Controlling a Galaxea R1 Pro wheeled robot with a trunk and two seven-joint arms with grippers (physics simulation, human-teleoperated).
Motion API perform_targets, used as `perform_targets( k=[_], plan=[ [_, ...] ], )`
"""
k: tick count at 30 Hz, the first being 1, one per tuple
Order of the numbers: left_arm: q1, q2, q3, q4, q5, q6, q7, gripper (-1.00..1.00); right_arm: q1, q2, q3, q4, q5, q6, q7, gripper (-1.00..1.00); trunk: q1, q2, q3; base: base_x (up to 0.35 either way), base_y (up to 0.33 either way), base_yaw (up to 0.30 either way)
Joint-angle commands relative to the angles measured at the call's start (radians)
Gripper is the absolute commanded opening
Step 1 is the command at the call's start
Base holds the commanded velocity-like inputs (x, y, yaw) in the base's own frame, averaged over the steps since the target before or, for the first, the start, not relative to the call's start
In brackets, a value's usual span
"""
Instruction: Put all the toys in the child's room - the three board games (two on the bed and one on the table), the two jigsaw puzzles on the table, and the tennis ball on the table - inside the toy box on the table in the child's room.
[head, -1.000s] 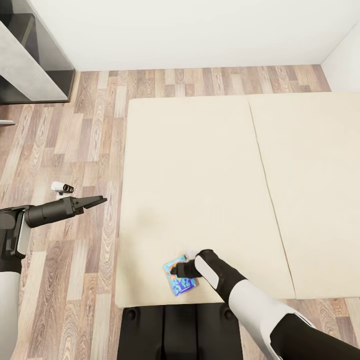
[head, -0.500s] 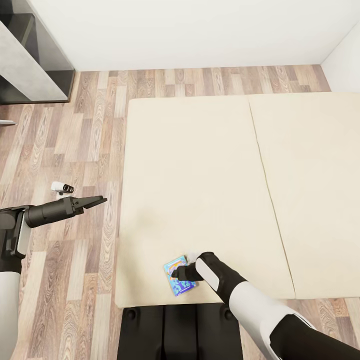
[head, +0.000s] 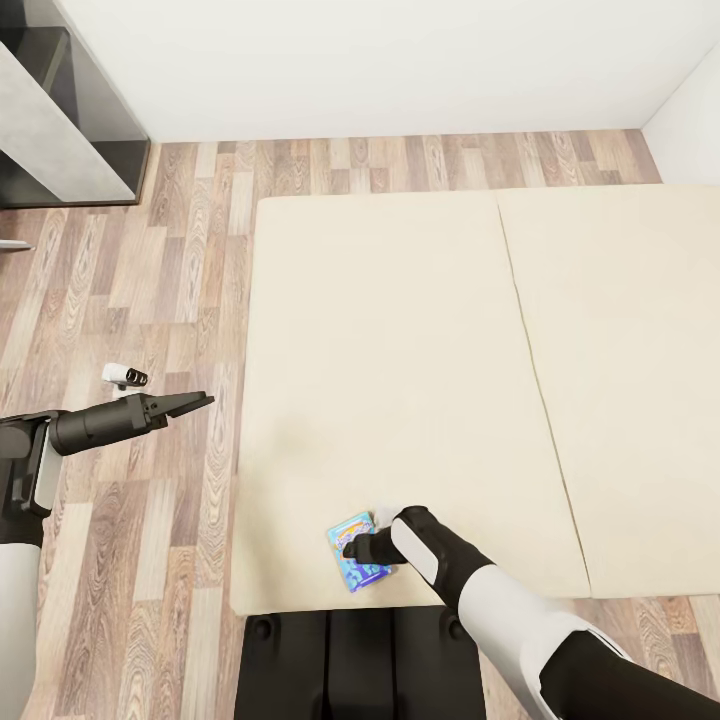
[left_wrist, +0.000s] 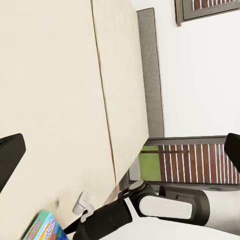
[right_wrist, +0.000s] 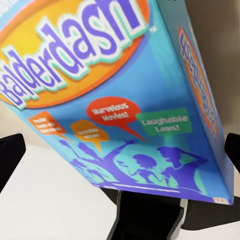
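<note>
A blue Balderdash board game (head: 360, 572) lies flat on the cream bed (head: 400, 340), near its front edge. My right gripper (head: 354, 549) hovers right over the box, open, its dark fingertips (right_wrist: 11, 155) spread wide with the lid (right_wrist: 115, 95) close in front of them. A corner of the game (left_wrist: 47, 231) also peeks in beside my right arm (left_wrist: 165, 205) in the left wrist view. Over the wooden floor left of the bed, my left gripper (head: 198, 403) is open and holds nothing.
The small white object (head: 124, 375) near my left gripper is my wrist camera. A grey and black cabinet (head: 60, 120) stands at the back left. A second mattress (head: 630, 380) adjoins on the right. My dark base (head: 345, 660) sits at the bed's front edge.
My right gripper has crept slightly toward the bed's front edge, settling lower over the board game. The left arm and the game have not moved.
</note>
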Motion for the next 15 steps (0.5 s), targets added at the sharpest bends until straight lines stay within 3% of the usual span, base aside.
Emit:
perform_targets(
  k=[1,15],
  plan=[
    [0.000,0.000,0.000,0.000,-0.001,0.011,-0.004,1.00,-0.001,0.000,0.005,-0.001,-0.011,0.002,-0.008,1.00,0.001,-0.002,-0.001,0.000,0.000,0.000],
    [0.000,0.000,0.000,0.000,-0.001,0.011,-0.004,1.00,-0.001,0.000,0.005,0.000,-0.010,0.000,0.087,1.00,0.001,-0.002,-0.001,0.000,0.000,0.000]
  ],
)
